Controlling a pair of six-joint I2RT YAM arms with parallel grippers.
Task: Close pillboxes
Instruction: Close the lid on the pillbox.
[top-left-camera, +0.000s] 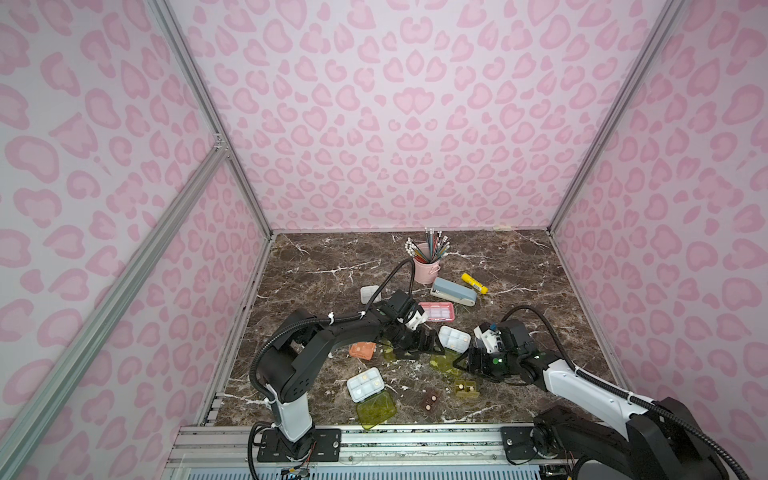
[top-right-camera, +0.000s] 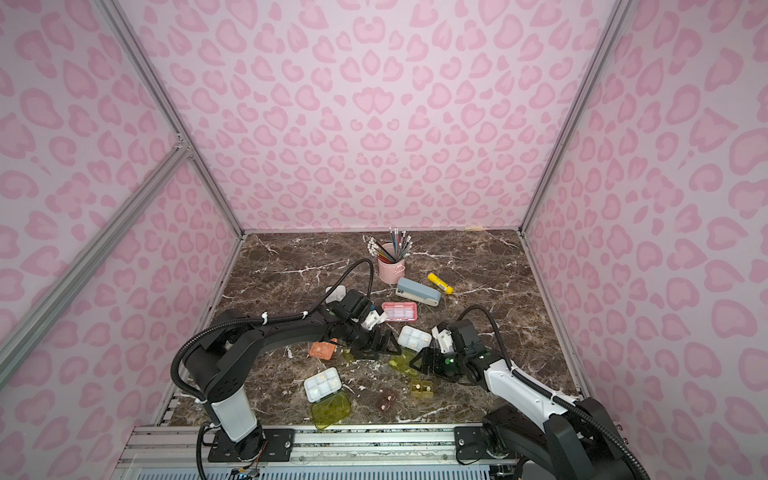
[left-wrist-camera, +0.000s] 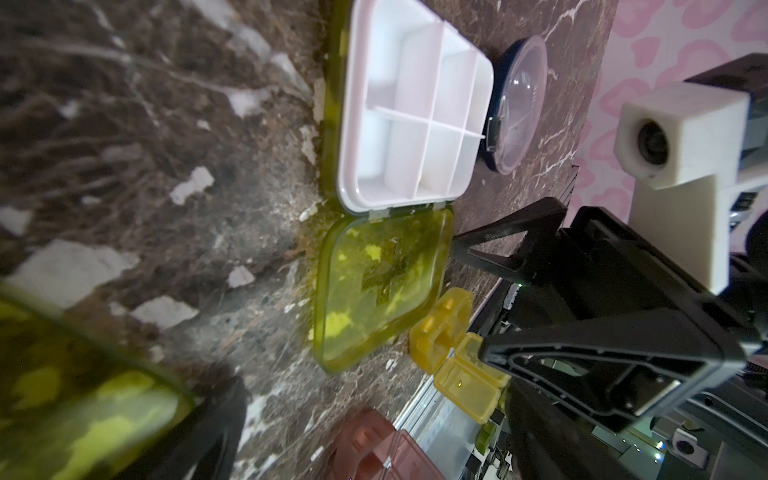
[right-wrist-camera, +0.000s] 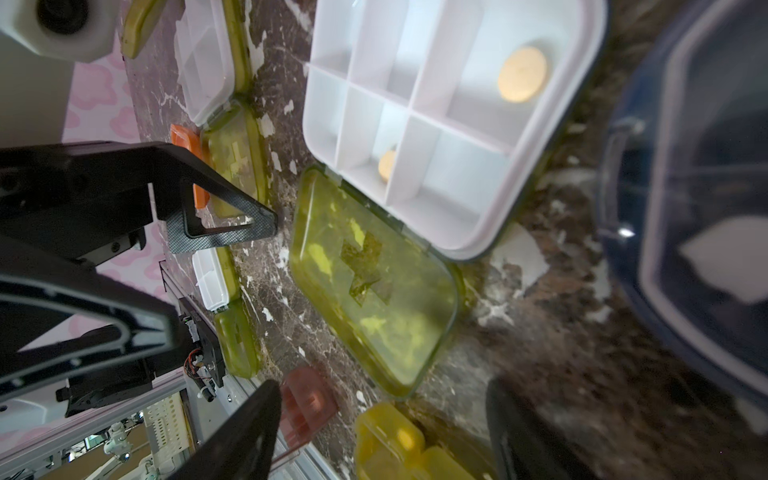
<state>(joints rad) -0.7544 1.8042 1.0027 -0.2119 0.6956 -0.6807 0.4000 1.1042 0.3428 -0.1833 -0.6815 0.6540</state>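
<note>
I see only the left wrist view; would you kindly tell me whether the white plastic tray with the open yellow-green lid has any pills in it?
Observer: Yes, the right wrist view shows two round tan tablets in separate compartments of that white plastic tray.
Operator: Thank you; is any other lid open outside my frame?
Observer: Yes, in both top views a second white plastic tray near the front rail has its yellow-green lid lying flat open.

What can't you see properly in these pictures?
- Round dark-blue pillbox: right wrist view, blurred, cut off by the edge.
- Brown pillbox: left wrist view, cut off by the edge.
- Far white pillbox: top view, too small to tell if shut.
</note>
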